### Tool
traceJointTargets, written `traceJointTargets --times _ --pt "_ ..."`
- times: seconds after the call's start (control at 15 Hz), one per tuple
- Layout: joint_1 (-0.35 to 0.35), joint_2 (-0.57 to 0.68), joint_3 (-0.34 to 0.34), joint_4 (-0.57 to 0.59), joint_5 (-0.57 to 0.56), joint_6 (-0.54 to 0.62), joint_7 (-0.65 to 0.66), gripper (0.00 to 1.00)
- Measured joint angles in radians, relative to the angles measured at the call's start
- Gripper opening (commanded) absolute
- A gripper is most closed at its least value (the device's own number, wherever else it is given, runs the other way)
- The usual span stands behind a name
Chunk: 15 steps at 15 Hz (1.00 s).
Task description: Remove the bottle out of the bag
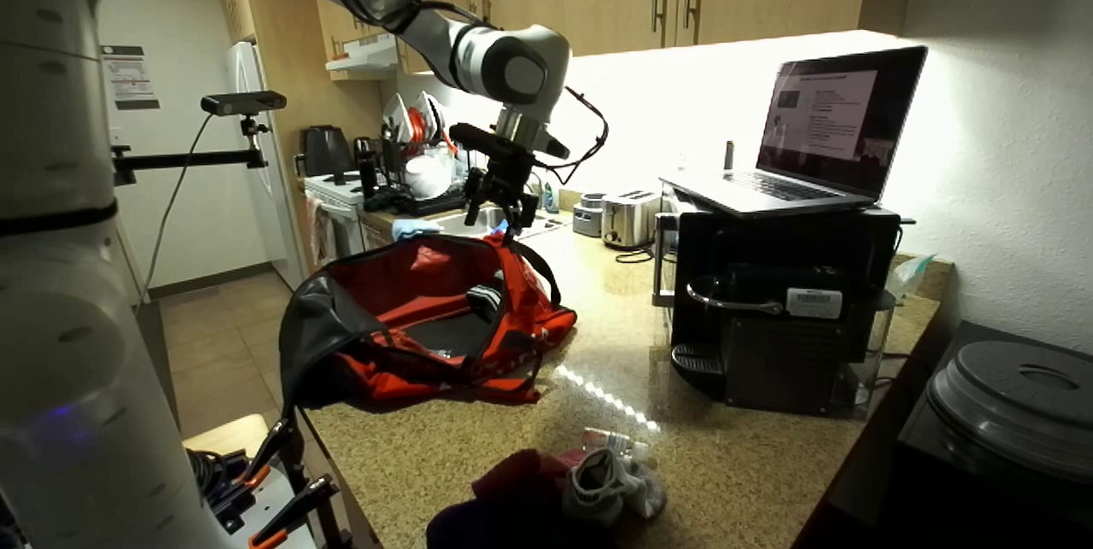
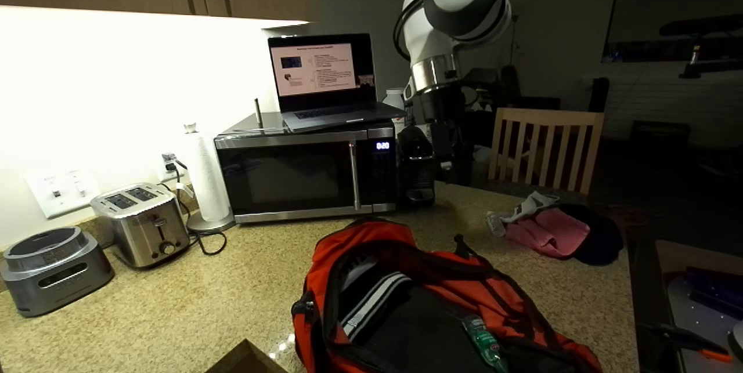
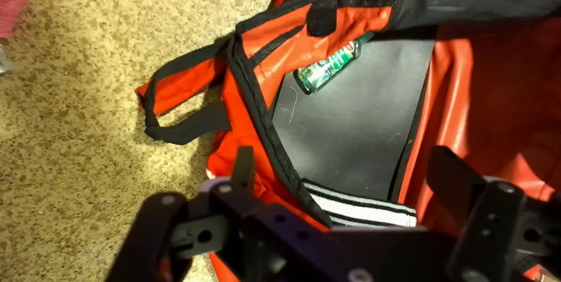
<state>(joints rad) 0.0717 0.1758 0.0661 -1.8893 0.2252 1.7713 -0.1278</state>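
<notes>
Red bag (image 1: 384,284) gapes on the counter (image 1: 410,446); green bottle (image 3: 328,69) inside, at twelve o'clock from the gripper (image 3: 343,159) in the wrist view, jaws spread wide.

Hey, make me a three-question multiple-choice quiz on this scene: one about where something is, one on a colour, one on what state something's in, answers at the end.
1. Where is the green-labelled bottle?
A. Beside the toaster
B. Inside the red bag
C. On top of the microwave

2. What colour is the bag's trim?
A. Black
B. Yellow
C. White

3. How does the gripper stand?
A. Shut and empty
B. Clamped on the bottle
C. Open, holding nothing

1 B: in the wrist view it lies on the bag's dark floor.
2 A: the wrist view shows it running black along the opening.
3 C: its fingers stand wide apart with nothing gripped between them.
</notes>
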Motion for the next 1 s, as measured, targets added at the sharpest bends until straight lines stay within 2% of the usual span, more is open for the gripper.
traceJointTargets --times 0.6,1.0 --pt "0.084 -0.009 0.043 -0.182 0.000 0.316 0.266 1.00" --pt "0.113 -0.053 0.060 -0.320 -0.022 0.474 0.348 1.00"
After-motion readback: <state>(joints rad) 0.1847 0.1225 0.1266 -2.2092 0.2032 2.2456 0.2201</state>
